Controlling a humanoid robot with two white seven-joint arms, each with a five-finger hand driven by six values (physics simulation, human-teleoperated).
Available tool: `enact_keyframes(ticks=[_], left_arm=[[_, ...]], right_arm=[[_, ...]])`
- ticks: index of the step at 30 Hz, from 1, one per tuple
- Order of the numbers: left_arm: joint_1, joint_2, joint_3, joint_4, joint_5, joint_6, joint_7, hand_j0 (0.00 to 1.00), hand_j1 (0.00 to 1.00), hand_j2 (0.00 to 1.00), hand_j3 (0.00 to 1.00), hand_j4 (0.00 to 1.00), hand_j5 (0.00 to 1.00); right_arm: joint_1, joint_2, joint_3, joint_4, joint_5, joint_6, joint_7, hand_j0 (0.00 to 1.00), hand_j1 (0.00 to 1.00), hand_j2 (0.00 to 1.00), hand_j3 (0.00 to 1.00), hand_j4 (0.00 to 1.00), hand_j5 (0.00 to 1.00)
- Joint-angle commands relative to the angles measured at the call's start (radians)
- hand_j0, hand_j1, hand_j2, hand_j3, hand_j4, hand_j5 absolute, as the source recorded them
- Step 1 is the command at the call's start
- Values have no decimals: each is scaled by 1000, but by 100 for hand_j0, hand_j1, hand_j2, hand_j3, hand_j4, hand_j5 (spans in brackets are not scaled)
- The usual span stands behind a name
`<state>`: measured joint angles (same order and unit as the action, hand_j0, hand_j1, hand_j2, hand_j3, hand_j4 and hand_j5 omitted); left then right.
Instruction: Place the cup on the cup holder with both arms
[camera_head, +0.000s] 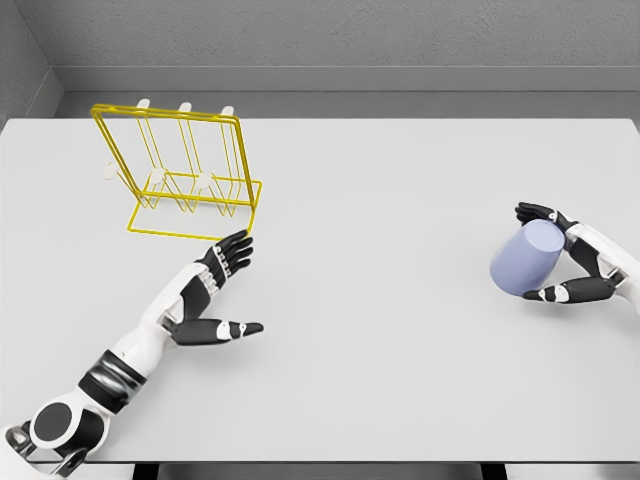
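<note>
Right hand: the right hand (585, 262) sits near the right edge of the table, its black fingers (572, 292) wrapped around the cup, long fingers above and the thumb below.
Cup: the pale lavender-blue cylindrical cup (526, 258) is held between those fingers, tilted, its body pointing down and to the left away from the palm; whether its lower edge touches the table cannot be told.
Left hand: the left hand (213, 290) lies low over the table left of the middle, holding nothing, its fingers (232, 254) straight and close together, pointing up and to the right, with the thumb (228, 329) stretched out apart from them to the right.
Left arm: the white and black forearm runs from the hand down to the lower left corner.
Rack: the yellow wire cup holder with white-tipped pegs (185, 175) stands upright just beyond the left fingertips, its base frame near them but not touching.
Pegs: three white tips show along the top bar and more lower down inside the frame.
Between the hands: the cup and the rack are well apart, with only bare surface between the right fingers and the rack apart from the left hand itself.
Table: the plain light grey table (400, 330) carries everything.
Surroundings: grey walls rise behind the far edge.
</note>
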<state>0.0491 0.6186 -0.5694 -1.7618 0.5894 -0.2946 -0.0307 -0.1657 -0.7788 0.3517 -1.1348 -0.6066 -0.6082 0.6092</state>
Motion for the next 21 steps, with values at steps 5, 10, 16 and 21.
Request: enact_keyframes(ticks=[5, 10, 16, 21], left_arm=[[5, -6, 32, -1, 1, -64, -3, 100, 100, 100, 100, 100, 100], [21, -3, 25, -1, 3, -135, -6, 100, 100, 100, 100, 100, 100], [25, -3, 22, -1, 3, -146, -6, 100, 100, 100, 100, 100, 100], [25, -5, 17, -1, 1, -175, -8, 100, 100, 100, 100, 100, 100]], right_arm=[[0, 1, 3, -2, 5, -3, 2, 100, 100, 100, 100, 100, 100], [0, 3, 4, 0, 5, -3, 2, 99, 99, 99, 99, 99, 99], [-2, 4, 12, -6, 5, -3, 2, 90, 90, 90, 90, 90, 90], [-6, 4, 18, -10, 4, -3, 2, 79, 79, 79, 79, 79, 79]])
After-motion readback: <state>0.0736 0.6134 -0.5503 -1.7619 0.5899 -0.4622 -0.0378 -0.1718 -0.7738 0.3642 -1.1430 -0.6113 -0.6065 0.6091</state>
